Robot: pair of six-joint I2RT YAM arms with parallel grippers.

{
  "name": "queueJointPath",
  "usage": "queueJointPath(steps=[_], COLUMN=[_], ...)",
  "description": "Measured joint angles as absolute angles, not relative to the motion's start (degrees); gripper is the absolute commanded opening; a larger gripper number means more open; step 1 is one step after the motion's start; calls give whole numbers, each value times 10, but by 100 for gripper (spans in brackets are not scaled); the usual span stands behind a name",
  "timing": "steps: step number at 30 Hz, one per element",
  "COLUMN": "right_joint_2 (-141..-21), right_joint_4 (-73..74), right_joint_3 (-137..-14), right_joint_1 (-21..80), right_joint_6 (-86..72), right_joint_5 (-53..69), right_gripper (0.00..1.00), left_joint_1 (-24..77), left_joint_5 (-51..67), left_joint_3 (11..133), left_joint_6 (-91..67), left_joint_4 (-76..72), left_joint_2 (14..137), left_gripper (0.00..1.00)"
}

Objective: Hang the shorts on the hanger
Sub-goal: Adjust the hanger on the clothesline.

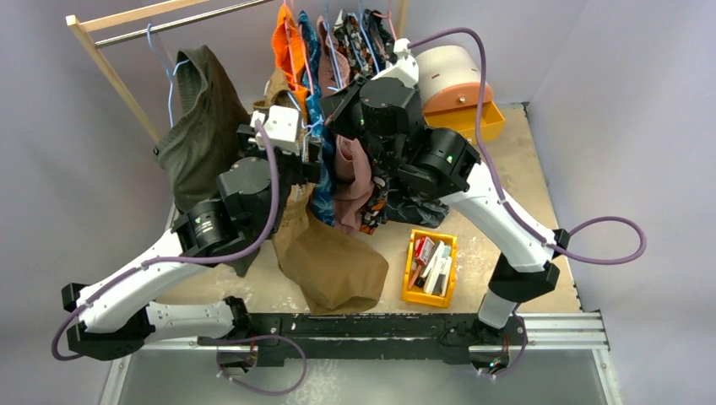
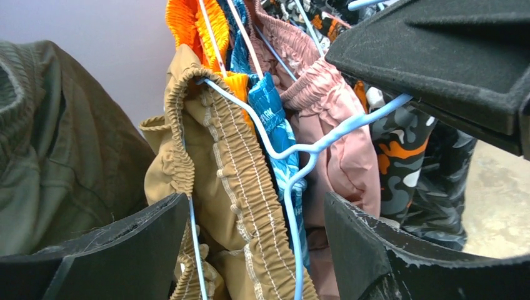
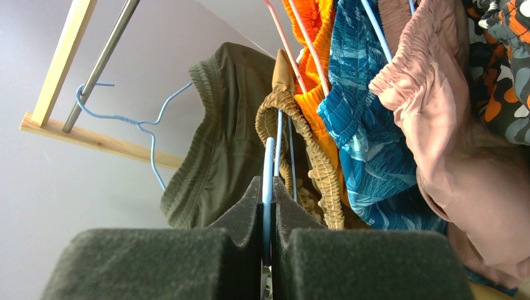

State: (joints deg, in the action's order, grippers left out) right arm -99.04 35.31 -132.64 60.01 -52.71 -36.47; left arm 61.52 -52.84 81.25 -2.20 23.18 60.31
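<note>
- Top view: the left jaws and right jaws are both up among the hung clothes and hidden under their wrists, so I cannot tell their gap from here. The shorts (image 1: 333,266) hang below the left jaws, with the legs trailing toward the near edge of the table (image 1: 523,160). A yellow bin (image 1: 431,266) sits nearer than the right jaws, beside the shorts.
- Left wrist view: the left jaws stand wide apart and clamp nothing. The gathered waistband of the shorts and the wire of the hanger (image 2: 312,147) lie in the gap between them. One hanger arm runs up into the waistband opening. The other arm runs down between the jaws, and the hook end runs up and right, under the black pads of the right jaws. An olive garment (image 2: 50,144) is left of the jaws. The orange shorts (image 2: 194,25) are above and beyond them, and the pink shorts (image 2: 337,125) are toward the right pad.
- Right wrist view: the right jaws are pressed together on the hanger wire, which rises straight out from between them. The shorts' waistband is just beyond the tips, looped round the wire. The olive garment hangs left of the jaws. Farther left, its blue hanger (image 3: 125,119) hooks over the rail (image 3: 106,56).
</note>
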Motion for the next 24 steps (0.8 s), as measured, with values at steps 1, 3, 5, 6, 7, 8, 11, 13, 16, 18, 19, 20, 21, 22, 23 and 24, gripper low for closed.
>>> queueJointPath(steps=[1,3,5,6,7,8,11,13,16,18,19,20,21,22,23,24], right_joint_2=[-990,-990,-991,-991,-991,-991,-991,-991,-992,-993,-993,-993,-993,-993,-993,-993], right_joint_4=[353,353,354,354,354,354,354,354,354,354,354,354,354,354,353,352], right_joint_3=[-1326,-1326,-1326,-1326,-1326,-1326,-1326,-1326,-1326,-1326,-1326,-1326,-1326,-1326,-1326,-1326], right_joint_1=[601,601,601,601,601,601,601,601,601,601,601,601,601,601,601,601], right_joint_6=[-529,-531,-533,-535,-536,-536,-539,-540,-540,-540,-540,-540,-540,-540,-540,-540], right_joint_5=[-364,-364,-364,-363,-363,-363,-361,-360,-353,-350,-349,-348,-346,-345,-343,-339], right_gripper=[0,0,0,0,0,0,0,0,0,0,0,0,0,0,0,0], left_joint_1=[615,616,622,626,632,639,657,664,665,665,665,665,665,665,665,665], left_joint_5=[-532,-541,-553,-559,-567,-575,-593,-603,-615,-621,-624,-629,-634,-636,-639,-640], left_joint_3=[813,813,814,815,816,816,817,816,816,816,816,814,812,810,807,805], left_joint_6=[-15,5,28,37,47,59,88,104,121,129,131,134,135,137,140,141], left_joint_4=[229,224,218,217,212,209,199,192,185,181,177,171,166,162,156,153], left_joint_2=[606,614,623,628,633,638,649,656,662,663,662,661,660,660,658,657], left_gripper=[76,73,70,67,64,60,46,37,20,7,0,0,0,0,0,0])
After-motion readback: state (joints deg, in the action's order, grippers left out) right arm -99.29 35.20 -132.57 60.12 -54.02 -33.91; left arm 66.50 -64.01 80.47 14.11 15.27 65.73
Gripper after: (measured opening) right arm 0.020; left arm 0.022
